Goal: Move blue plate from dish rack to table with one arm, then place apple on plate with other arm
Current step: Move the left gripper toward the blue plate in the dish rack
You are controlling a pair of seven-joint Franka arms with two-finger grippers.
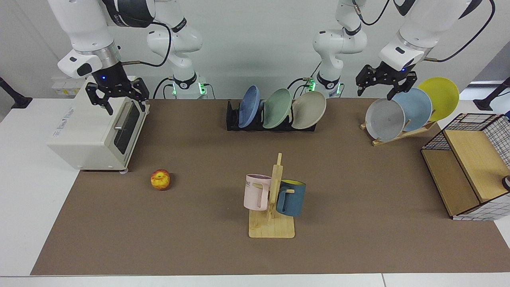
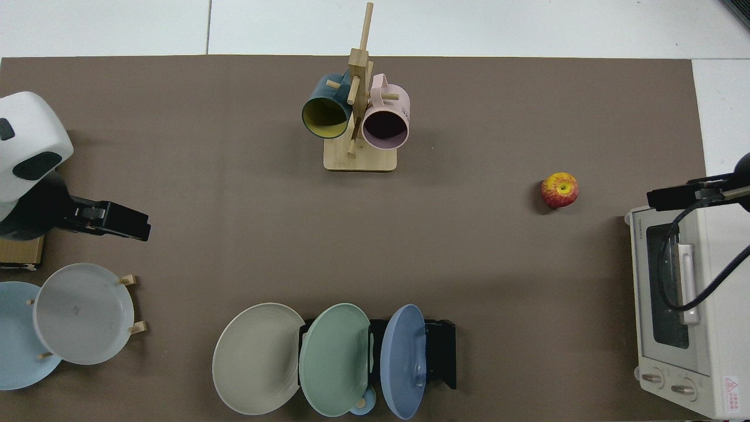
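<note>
Left gripper [image 1: 383, 85]: hanging with fingers spread wide, holding nothing, above the wooden rack's grey plate [image 1: 385, 119].
Right gripper [image 1: 118, 97]: waiting over the toaster oven [image 1: 95, 131], fingers apart and holding nothing.
Blue plate [image 1: 249, 106]: sitting upright in the dish rack [image 1: 234, 119] — well apart from both grippers.
Apple [image 1: 160, 179]: lying on the table [image 1: 358, 191] (beside the toaster oven, untouched).

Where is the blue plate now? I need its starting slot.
In the facing view, the blue plate stands upright at the view-left end of the dish rack, beside the green plate.
</note>
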